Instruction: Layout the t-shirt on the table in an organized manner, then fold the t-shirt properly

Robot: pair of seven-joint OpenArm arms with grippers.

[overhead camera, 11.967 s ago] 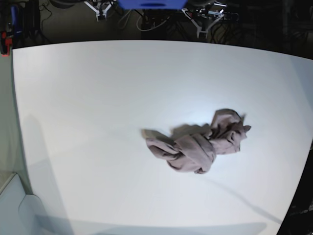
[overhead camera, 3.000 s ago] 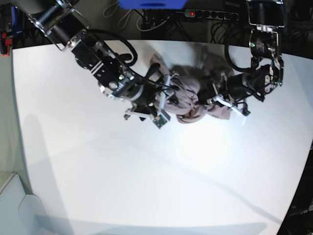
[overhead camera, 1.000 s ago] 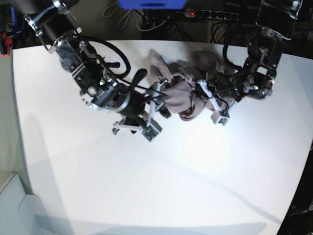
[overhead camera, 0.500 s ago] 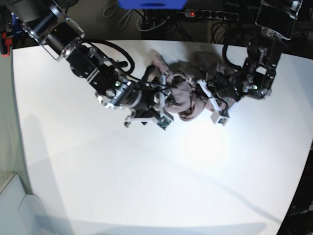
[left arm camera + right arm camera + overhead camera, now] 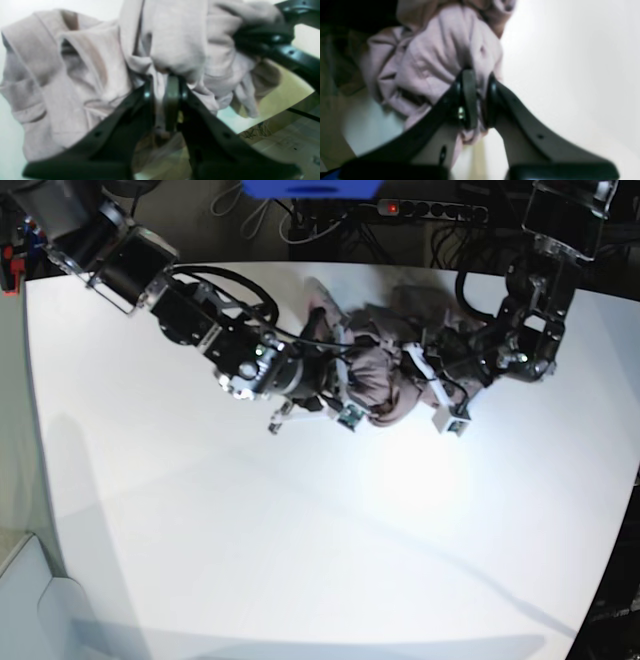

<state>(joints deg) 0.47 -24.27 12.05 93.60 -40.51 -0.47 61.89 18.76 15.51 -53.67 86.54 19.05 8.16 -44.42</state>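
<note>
White matte table (image 5: 300,560) fills most of the base view, rounded far edge, bright glare patch near the middle right, long soft shadows across the near part. Behind the far edge the room is dark: tangled cables, a power strip (image 5: 430,210) with a red light, a blue object (image 5: 310,188) at top centre. T-shirt (image 5: 385,375) sits bunched in a crumpled mauve lump near the table's far edge, right of centre, not spread out at all. Right gripper (image 5: 476,97) comes in from base-view left, jaws nearly closed with a fold of the shirt pinched between the pads, cloth bulging above them. Left gripper (image 5: 162,100) comes in from base-view right, jaws also close together with a thin strip of the shirt caught between them; fabric hangs in loose folds around it. Both wrist views are blurry. In the left wrist view a table edge and a tan floor show below the cloth. Right wrist view shows bare white tabletop to the right of the shirt.
</note>
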